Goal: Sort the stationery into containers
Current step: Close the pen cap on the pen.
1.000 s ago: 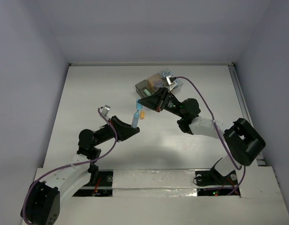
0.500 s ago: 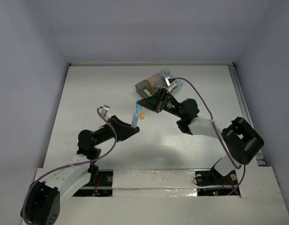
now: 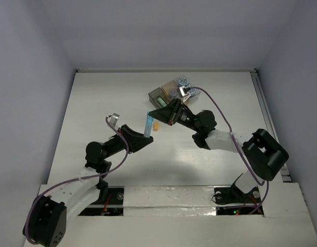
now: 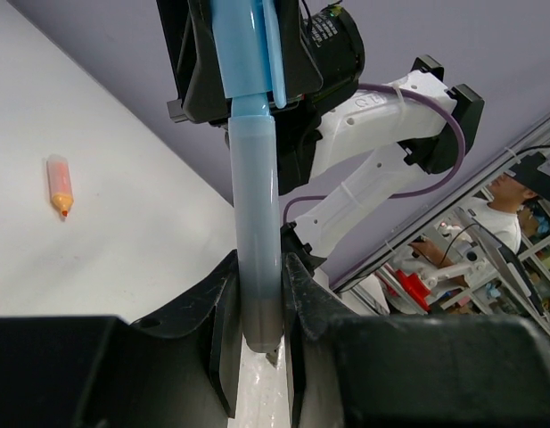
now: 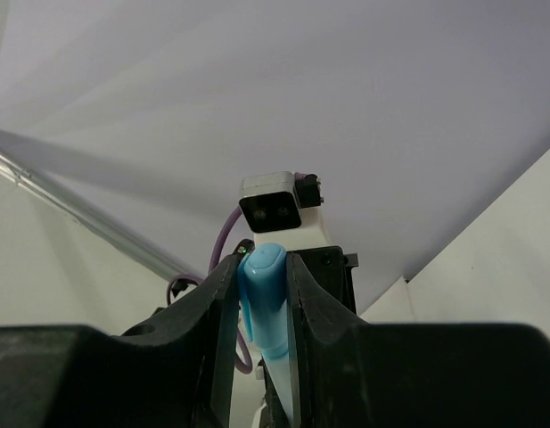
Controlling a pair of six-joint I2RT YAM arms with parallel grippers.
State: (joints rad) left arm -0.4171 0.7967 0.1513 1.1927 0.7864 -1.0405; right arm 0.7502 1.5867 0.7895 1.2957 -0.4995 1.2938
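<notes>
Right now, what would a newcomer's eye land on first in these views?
The light blue pen, held above the table between both arms: the left gripper clamps its barrel, the right gripper its cap end. Next, a lone orange stick lying just beside them, with the containers behind.

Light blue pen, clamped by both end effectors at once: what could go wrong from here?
The light blue pen: left end effector grips its barrel end, right end effector its cap; pulling apart could uncap it. Released badly, it could drop beside the small orange stick.
</notes>
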